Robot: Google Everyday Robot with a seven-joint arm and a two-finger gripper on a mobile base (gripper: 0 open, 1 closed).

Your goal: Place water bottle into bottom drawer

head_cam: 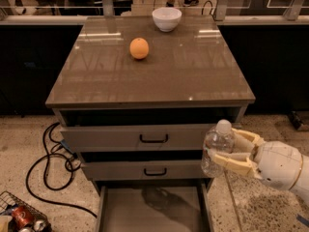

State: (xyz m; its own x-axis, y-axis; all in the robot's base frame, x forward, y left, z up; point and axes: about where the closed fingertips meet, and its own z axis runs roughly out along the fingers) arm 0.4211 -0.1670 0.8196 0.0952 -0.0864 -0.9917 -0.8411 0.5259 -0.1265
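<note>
as gripper [223, 145] grips bottle [216, 140], by btm drawer [126, 212]

Lower-right end effector [220, 146] — cream, white arm [283, 166].

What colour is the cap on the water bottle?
White cap, camera view; the pincer holds the water bottle at the cabinet's right front.

Your gripper [223, 150], cream fingers on a white wrist, is clasped round the water bottle [217, 144] at the cabinet's front right. The bottle is clear with a white cap, and its label looks pale, though that is hard to tell. Below and left of the gripper, the bottom drawer [123, 212] is plain grey. The handles [154, 139] to the gripper's left are black. Beyond it, on the glossy brown top [193, 71], sit an orange fruit [139, 48] and a white bowl [166, 18].
</note>
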